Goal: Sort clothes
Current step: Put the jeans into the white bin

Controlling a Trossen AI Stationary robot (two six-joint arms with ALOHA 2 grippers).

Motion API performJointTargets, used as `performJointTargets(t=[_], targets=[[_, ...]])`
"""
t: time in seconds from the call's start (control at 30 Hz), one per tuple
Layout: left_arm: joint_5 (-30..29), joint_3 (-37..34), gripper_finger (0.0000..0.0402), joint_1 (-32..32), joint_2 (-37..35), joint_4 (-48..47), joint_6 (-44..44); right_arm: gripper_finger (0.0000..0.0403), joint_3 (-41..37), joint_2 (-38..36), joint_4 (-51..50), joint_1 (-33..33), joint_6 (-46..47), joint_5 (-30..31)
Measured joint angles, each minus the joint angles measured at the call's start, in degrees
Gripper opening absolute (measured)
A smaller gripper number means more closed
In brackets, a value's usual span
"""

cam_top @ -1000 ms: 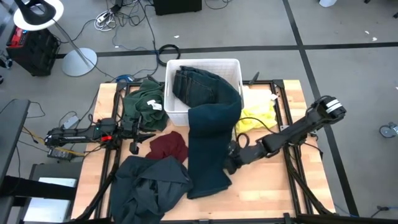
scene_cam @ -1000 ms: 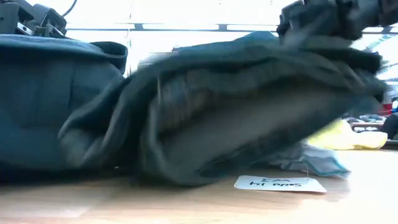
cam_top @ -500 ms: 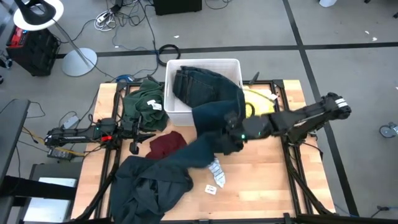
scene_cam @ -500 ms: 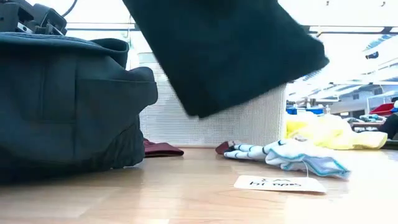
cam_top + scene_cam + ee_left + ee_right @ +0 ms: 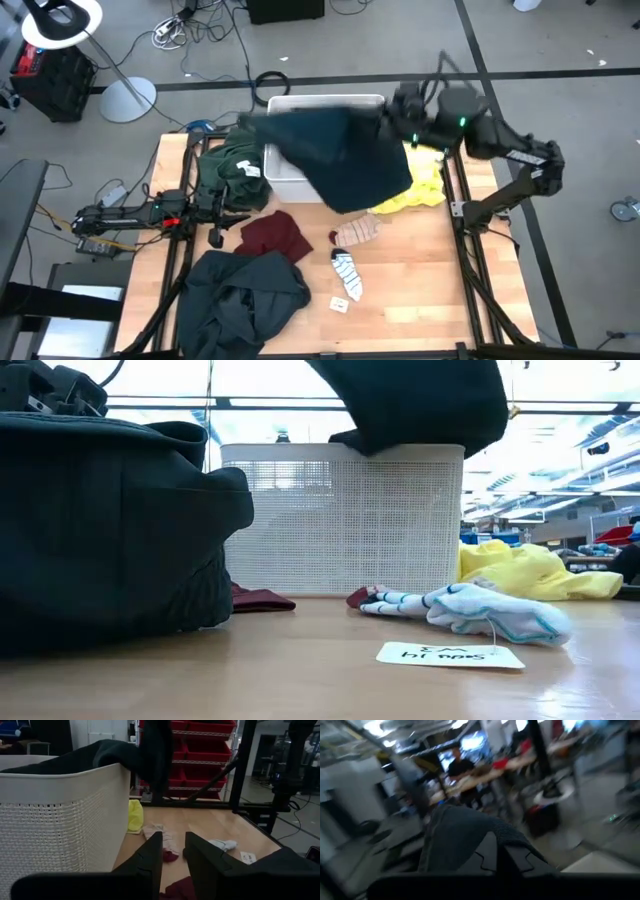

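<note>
The dark blue jeans (image 5: 335, 155) are lifted and spread over the white tub (image 5: 285, 185); they also show at the top of the low view (image 5: 420, 400). My right gripper (image 5: 402, 118) is raised over the tub's far right corner and is shut on them. My left gripper (image 5: 215, 236) lies open and empty near the table's left side, beside the maroon piece (image 5: 272, 236). The green top (image 5: 228, 165) lies left of the tub. The dark jacket (image 5: 240, 295) lies at the near left, the yellow piece (image 5: 418, 190) right of the tub. Two socks (image 5: 350, 255) lie mid-table. My right gripper pinches a bunched part of the jeans (image 5: 457, 832) between its two fingers; which part and how many layers, I cannot tell. The jeans hang below and to the left of it, clear of the table. Part of them lies over the tub's rim (image 5: 112, 755).
A small paper tag (image 5: 340, 305) lies near the striped sock (image 5: 347, 275); it shows in the low view (image 5: 450, 655) too. The jacket (image 5: 100, 530) fills the low view's left. Bare wood shows at the table's near right (image 5: 420, 290).
My right gripper has risen and swung from mid-table toward the far edge, up over the tub. It carries the jeans' leg, which lay on the table and now hangs clear of it over the tub. This has uncovered the two socks and the tag.
</note>
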Motion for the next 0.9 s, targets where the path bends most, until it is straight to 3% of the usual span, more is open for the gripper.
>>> performJointTargets(t=[0.2, 0.43, 0.57, 0.73, 0.9], targets=[[0.0, 0.0, 0.0089, 0.0, 0.0, 0.9, 0.0, 0.0, 7.9, 4.9, 3.0, -9.9, -7.4, -1.1], [0.0, 0.0, 0.0089, 0.0, 0.0, 0.9, 0.0, 0.0, 14.6, 12.9, 14.2, -19.9, -9.9, -12.5], [0.0, 0.0, 0.0089, 0.0, 0.0, 0.9, 0.0, 0.0, 17.4, 17.4, 15.5, -23.5, -10.3, -17.6], [0.0, 0.0, 0.0089, 0.0, 0.0, 0.9, 0.0, 0.0, 17.6, 20.3, 8.6, -26.8, -19.1, -27.1], [0.0, 0.0, 0.0089, 0.0, 0.0, 1.0, 0.0, 0.0, 17.7, 20.5, -12.5, -29.3, -24.0, -28.2]])
